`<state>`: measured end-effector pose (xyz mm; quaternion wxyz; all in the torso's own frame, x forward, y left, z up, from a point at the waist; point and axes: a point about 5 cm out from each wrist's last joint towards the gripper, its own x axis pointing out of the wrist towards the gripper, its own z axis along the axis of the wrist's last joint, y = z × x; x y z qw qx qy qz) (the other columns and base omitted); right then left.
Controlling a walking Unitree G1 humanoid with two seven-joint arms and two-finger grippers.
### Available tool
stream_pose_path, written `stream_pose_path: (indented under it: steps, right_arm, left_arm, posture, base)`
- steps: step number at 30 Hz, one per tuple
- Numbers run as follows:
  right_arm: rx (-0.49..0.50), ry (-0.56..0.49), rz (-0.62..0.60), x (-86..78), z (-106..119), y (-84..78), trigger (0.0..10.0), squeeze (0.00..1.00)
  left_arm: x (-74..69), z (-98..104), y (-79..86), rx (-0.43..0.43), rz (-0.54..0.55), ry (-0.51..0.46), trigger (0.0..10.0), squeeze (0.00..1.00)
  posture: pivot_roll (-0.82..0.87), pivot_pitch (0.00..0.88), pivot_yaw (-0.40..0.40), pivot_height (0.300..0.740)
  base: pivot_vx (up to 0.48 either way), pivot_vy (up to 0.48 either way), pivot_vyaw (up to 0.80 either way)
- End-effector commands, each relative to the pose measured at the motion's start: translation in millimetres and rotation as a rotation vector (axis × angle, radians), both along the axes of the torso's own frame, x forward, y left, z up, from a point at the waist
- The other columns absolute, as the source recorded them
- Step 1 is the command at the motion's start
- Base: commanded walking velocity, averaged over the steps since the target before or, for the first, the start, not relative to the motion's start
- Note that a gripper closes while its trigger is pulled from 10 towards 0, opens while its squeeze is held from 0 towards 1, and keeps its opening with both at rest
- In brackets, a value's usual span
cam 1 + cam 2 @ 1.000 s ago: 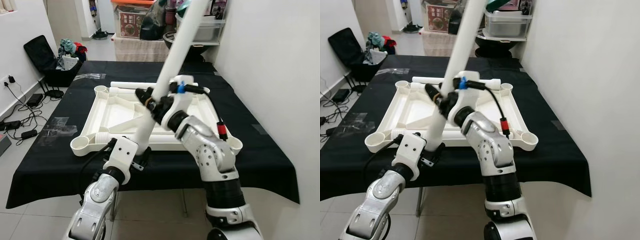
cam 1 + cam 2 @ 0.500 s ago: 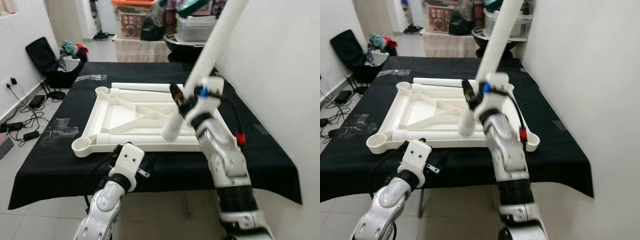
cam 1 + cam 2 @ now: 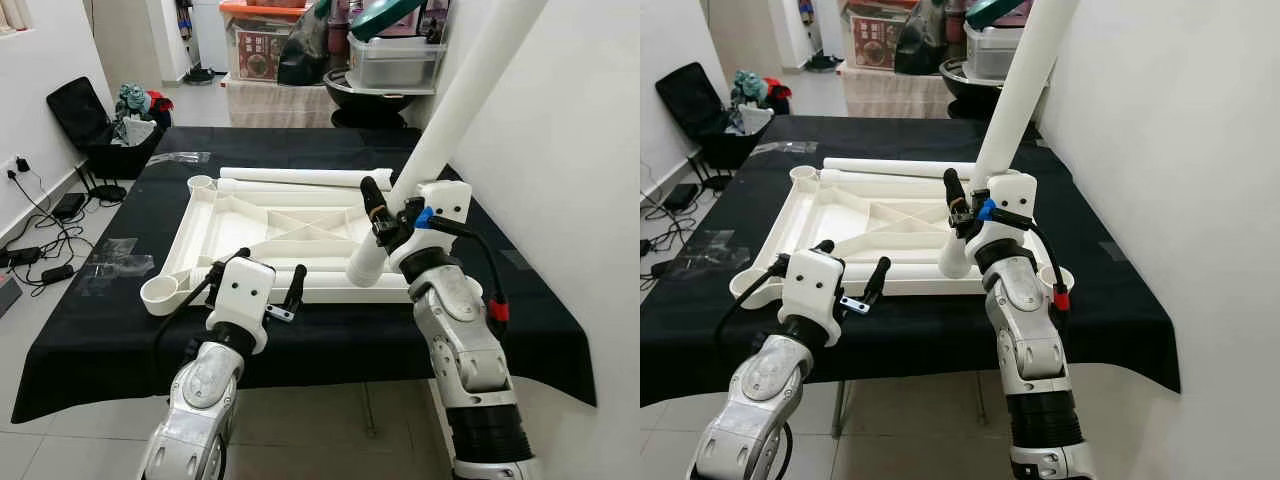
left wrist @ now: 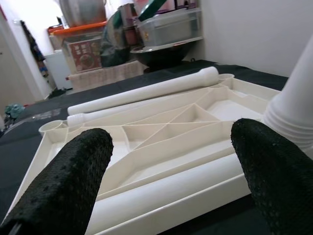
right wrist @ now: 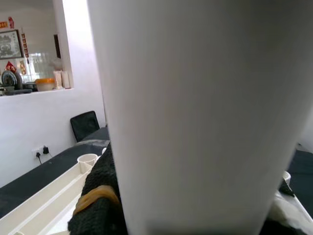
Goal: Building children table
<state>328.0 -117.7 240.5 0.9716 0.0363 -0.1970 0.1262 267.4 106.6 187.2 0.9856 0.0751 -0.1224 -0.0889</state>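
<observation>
I am clamping my right gripper (image 3: 385,228) on the white table leg (image 3: 455,105), tilting its ribbed end down toward the near-right corner socket of the upturned tabletop (image 3: 240,225) on the black table (image 3: 100,320), while my left gripper (image 3: 255,285) is hovering wide open at the near edge.

No lettering can be read; the print on the red box (image 3: 259,45) is too small.

Left end effector (image 3: 253,287) raised in front of the body, fingers (image 4: 63,186) spread wide, holding nothing. Right arm bent up at the elbow, right end effector (image 3: 388,222) clamped on a white tube (image 3: 455,105) slanting up and rightward.
</observation>
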Motion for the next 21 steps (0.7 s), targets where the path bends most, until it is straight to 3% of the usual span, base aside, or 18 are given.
stream_pose_path:
  steps: [1, 7, 17, 21]
  right_arm:
    - [0.009, -0.031, 0.003, -0.3, 5, 0.6, 10.0, 0.00]
    - [0.002, -0.038, 0.000, 0.9, 5, 0.9, 10.0, 0.00]
    - [0.000, -0.030, 0.003, 3.0, 4, 4.0, 10.0, 0.00]
    - [0.000, -0.030, 0.004, 4.1, 5, 4.3, 10.0, 0.00]
  left_arm:
    - [1.4, -1, 3.4, -0.014, 0.021, 0.010, 10.0, 0.00]
    - [1.5, 0, 5.5, -0.009, 0.037, 0.008, 10.0, 0.00]
    - [4.8, -2, 13.0, -0.043, 0.082, 0.037, 10.0, 0.00]
    - [6.3, -3, 16.5, -0.089, 0.101, 0.061, 10.0, 0.00]
  posture:
    - [0.04, 0.000, -0.045, 0.740]
    - [0.04, 0.000, -0.048, 0.740]
    - [0.04, 0.000, -0.056, 0.740]
    - [0.04, 0.000, -0.055, 0.740]
  base:
    - [0.000, 0.000, 0.00]
    - [0.000, -0.253, 0.00]
    - [0.303, -0.363, 0.00]
    - [0.232, 0.000, 0.00]
